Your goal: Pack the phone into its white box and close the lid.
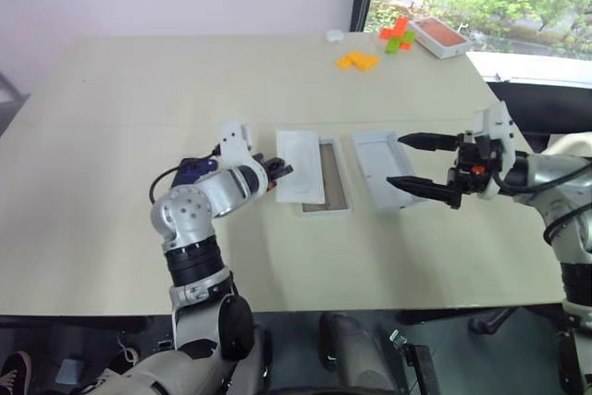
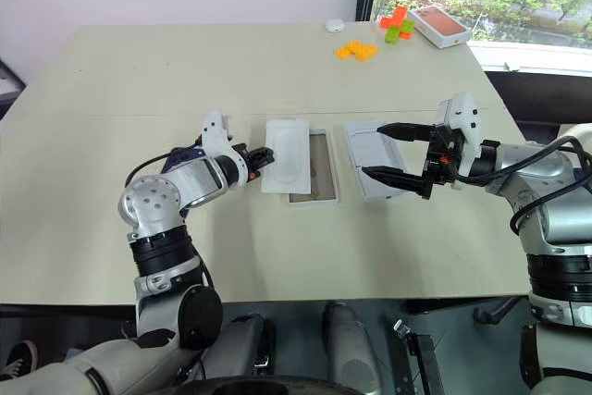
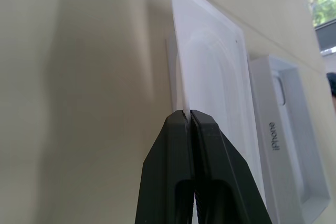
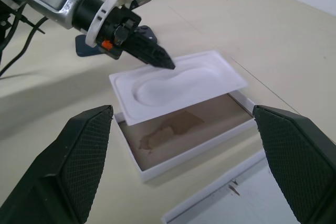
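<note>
Lying behind left pincer (image 4: 167, 64) (pinching insert (image 4: 178, 83)): phone (image 4: 86, 45).

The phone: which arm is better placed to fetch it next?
Probably left. The phone lies on the table just behind the left gripper, though that gripper is shut on the insert. The open right gripper hovers over the lid, farther off.
</note>
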{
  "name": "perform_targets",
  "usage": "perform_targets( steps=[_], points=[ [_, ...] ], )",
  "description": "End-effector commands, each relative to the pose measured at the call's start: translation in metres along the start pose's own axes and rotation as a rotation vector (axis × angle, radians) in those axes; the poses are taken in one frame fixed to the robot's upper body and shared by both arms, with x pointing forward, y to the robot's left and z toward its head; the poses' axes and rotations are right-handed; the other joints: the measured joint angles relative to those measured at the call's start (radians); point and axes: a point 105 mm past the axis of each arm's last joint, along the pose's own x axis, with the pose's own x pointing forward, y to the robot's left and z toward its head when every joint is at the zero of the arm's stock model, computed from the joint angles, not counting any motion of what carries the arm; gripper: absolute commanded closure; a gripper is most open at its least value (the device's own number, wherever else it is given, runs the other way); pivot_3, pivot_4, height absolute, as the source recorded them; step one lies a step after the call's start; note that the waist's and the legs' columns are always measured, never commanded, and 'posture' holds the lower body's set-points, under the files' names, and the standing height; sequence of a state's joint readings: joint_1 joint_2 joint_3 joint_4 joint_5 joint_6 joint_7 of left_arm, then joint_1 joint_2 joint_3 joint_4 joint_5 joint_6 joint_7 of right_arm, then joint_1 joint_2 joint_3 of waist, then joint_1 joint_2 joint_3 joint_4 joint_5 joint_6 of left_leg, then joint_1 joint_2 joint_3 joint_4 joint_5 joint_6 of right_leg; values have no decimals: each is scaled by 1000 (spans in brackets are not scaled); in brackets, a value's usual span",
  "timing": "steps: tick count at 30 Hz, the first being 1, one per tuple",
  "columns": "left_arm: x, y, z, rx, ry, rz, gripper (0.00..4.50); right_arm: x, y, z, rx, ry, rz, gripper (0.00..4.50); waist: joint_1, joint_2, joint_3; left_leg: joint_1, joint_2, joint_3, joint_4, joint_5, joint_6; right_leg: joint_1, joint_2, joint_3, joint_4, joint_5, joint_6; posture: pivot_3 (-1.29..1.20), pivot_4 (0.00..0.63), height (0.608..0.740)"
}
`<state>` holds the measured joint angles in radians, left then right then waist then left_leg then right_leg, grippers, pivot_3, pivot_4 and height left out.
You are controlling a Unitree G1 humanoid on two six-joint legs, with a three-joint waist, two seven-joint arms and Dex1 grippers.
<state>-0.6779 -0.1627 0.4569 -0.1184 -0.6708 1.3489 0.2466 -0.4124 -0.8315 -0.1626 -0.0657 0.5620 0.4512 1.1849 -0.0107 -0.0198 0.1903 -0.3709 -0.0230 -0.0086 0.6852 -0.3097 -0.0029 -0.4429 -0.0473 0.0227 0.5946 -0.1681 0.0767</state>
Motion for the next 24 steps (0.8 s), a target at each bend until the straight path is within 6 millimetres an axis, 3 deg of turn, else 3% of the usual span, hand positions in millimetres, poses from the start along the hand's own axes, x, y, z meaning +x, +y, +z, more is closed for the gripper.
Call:
perform_targets(
  steps=[1,8,11,16,24],
  points=[
    [8,-32,-17,-28,39,-112,4486,-1,2,10,-60,-7,-1,0,0,0,0,0,0,0,0,0,0,0,0,0,0,0,0,0,150,740],
    [13,-38,-23,-24,81,-144,4486,-1,0,9,-74,3,-12,0,1,0,0,0,0,0,0,0,0,0,0,0,0,0,0,0,150,740],
    [15,-39,-23,-34,74,-151,3608,-1,-1,9,-77,5,-16,0,1,0,0,0,0,0,0,0,0,0,0,0,0,0,0,0,150,740],
    [12,-48,-15,-24,51,-192,1167,-1,-1,7,-77,9,-19,0,1,0,0,0,0,0,0,0,0,0,0,0,0,0,0,0,150,740],
    [-10,-48,-6,112,54,-241,1167,2,-3,5,-79,11,-25,0,0,0,0,0,0,0,0,0,0,0,0,0,0,0,0,0,150,740]
  ],
)
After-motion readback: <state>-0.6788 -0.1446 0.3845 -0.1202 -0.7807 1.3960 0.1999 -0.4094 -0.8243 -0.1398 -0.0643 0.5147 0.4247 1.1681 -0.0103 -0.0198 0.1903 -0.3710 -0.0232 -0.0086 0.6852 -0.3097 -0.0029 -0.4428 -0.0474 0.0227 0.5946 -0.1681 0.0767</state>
